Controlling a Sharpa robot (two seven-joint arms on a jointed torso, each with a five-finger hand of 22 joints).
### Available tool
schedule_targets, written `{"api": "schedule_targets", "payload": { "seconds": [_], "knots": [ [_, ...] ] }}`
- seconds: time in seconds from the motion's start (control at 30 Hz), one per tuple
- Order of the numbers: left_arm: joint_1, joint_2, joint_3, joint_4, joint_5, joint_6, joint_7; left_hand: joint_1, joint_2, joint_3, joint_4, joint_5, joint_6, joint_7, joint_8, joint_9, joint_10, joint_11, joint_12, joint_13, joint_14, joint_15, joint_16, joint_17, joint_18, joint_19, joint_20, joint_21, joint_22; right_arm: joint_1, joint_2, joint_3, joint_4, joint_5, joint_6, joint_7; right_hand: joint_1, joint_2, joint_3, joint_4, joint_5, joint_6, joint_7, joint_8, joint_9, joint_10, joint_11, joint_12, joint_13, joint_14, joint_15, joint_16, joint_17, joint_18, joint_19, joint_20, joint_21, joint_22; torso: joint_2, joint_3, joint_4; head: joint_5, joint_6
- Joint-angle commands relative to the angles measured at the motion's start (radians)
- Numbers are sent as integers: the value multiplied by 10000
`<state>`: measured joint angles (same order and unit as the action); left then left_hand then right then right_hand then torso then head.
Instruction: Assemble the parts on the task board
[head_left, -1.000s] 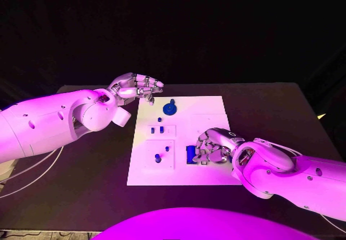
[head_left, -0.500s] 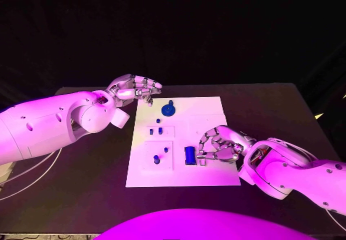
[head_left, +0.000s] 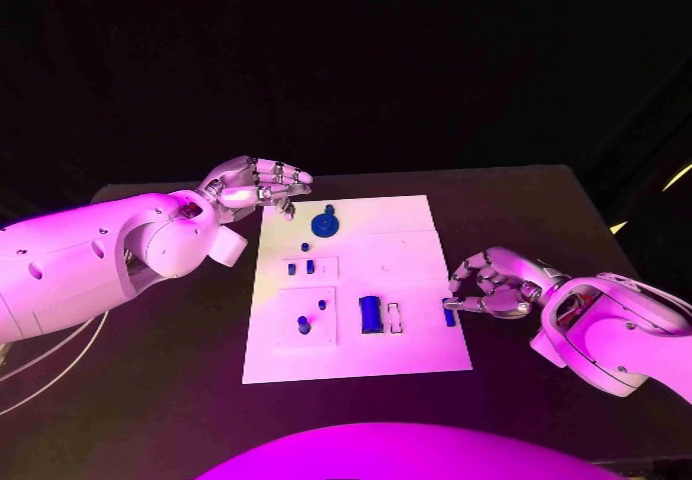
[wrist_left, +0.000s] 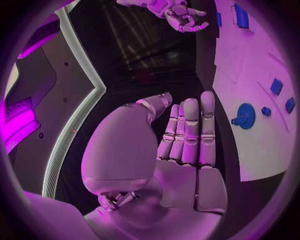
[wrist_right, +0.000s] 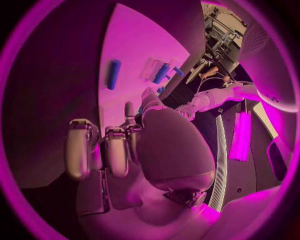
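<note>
The black counter (head_left: 173, 390) shows bare along its near edge in the head view, and the white task board (head_left: 418, 350) lies in its middle, long side running away from the robot. On the near half of the board a blue block (head_left: 372, 314) stands in a slot, with a small blue peg (head_left: 304, 324) in the square recess on its left side. At the board's right edge the right robot hand (head_left: 495, 287) hovers with its fingers curled in toward the palm; a small blue part (head_left: 449, 316) sits at its fingertips, and whether it is pinched or just lying on the board cannot be told. Farther up the board, two small blue parts (head_left: 300, 268) stand side by side in a shallow rectangle, and beyond them a round blue gear (head_left: 325, 224) lies near the far left corner. The left robot hand (head_left: 257, 185) hangs above that far left corner, fingers bent loosely with nothing in them; in the left wrist view its fingers (wrist_left: 190, 130) lie close together, nearly straight. Behind the counter the room is dark.
</note>
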<state>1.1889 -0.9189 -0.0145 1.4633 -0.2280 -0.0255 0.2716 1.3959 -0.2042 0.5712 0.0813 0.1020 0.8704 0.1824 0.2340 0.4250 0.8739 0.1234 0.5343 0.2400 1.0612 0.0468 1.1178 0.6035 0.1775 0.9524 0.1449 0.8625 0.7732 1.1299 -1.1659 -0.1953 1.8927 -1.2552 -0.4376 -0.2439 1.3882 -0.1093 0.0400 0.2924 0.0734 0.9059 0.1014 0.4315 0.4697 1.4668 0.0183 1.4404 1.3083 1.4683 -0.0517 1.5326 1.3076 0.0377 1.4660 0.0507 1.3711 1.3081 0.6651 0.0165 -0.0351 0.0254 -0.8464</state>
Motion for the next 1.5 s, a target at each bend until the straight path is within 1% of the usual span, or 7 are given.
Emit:
{"api": "schedule_targets", "payload": {
  "seconds": [0.03, 0.23, 0.43, 0.8, 1.1, 1.23, 1.5],
  "knots": [
    [-5, -31, 3, 72, 93, 75, 126, 22, 68, -4, 57, 56, -65, 8, -23, -9, -59, -2, 48, -10, -26, 31, -61, -13, 68, 71, -8, -56, -15, -75, -191, -20, 99, -1391, -147, -908, -132, -19, -57, -5, 36, 76, 18, -39, -27, 257, 62, -36, 1778, 840, 70, -40, 1795, -22, 582, 70, -41, 2144, 1, -1, -11, -109, 44],
    [-10, -46, -2, 85, 168, 92, 128, 8, 69, -9, 70, 55, -74, 12, -28, -11, -58, 1, 51, -11, -27, 35, -62, -13, 67, 71, -6, -61, -17, -292, -280, -59, 136, -1942, -358, -1363, -289, -56, -108, 4, 19, 284, -26, -56, -59, 276, 28, -13, 1790, 842, 49, -39, 1799, -30, 598, 72, 17, 2159, -19, -8, -30, -135, 15],
    [-12, -68, -6, 87, 181, 124, 106, 6, 75, -7, 74, 56, -69, 11, -25, -10, -58, 1, 53, -12, -28, 36, -62, -13, 67, 71, -5, -64, -19, -567, 34, -70, 0, -1920, -409, -1538, -760, 71, -154, 18, 107, 493, -85, -99, -104, 298, -19, 9, 1800, 848, 11, -31, 1818, -35, 614, 49, 53, 2169, 3, -3, -6, -124, 33],
    [-13, -126, -21, 74, 181, 147, 68, 9, 78, -6, 74, 57, -62, 8, -20, -8, -59, 0, 53, -13, -29, 36, -63, -13, 67, 71, -5, -66, -20, -856, 528, -71, -223, -1888, -450, -1682, -780, 140, -102, -7, 185, 639, -141, -65, -98, 332, -65, 61, 1831, 852, -22, -23, 1835, -42, 627, 26, 96, 2180, 1, 5, -16, -52, -23],
    [-13, -135, -25, 48, 181, 167, 61, 20, 88, 1, 72, 60, -39, 2, -6, -2, -60, -3, 56, -15, -30, 35, -63, -13, 68, 73, -5, -71, -23, -936, 845, -70, -373, -2309, -478, -1917, -355, 109, 65, -59, 163, 804, -237, -15, -87, 351, -153, 83, 1843, 859, -100, -12, 1857, -51, 644, -43, 146, 2194, 7, 9, -10, -23, -48],
    [-13, -139, -25, 48, 181, 170, 59, 20, 88, 1, 72, 60, -39, 2, -6, -2, -60, -3, 56, -15, -30, 35, -63, -13, 68, 73, -5, -71, -23, -946, 953, -69, -462, -2584, -422, -2094, -107, 55, 149, -78, 120, 816, -250, -23, -94, 348, -168, 76, 1840, 859, -117, -12, 1860, -52, 645, -65, 146, 2194, 7, -4, -8, -23, -41],
    [-11, -167, -25, 72, 181, 200, 23, 17, 92, 0, 76, 59, -33, 2, -2, -1, -60, -2, 58, -16, -30, 35, -63, -13, 68, 74, -4, -73, -24, -1004, 1273, -68, -671, -3572, -319, -2804, 37, -50, 173, -84, 100, 818, -245, -34, -101, 337, -168, 56, 1827, 854, -120, -24, 1838, -51, 643, -73, 132, 2192, 7, -5, -3, -5, -56]
  ]
}}
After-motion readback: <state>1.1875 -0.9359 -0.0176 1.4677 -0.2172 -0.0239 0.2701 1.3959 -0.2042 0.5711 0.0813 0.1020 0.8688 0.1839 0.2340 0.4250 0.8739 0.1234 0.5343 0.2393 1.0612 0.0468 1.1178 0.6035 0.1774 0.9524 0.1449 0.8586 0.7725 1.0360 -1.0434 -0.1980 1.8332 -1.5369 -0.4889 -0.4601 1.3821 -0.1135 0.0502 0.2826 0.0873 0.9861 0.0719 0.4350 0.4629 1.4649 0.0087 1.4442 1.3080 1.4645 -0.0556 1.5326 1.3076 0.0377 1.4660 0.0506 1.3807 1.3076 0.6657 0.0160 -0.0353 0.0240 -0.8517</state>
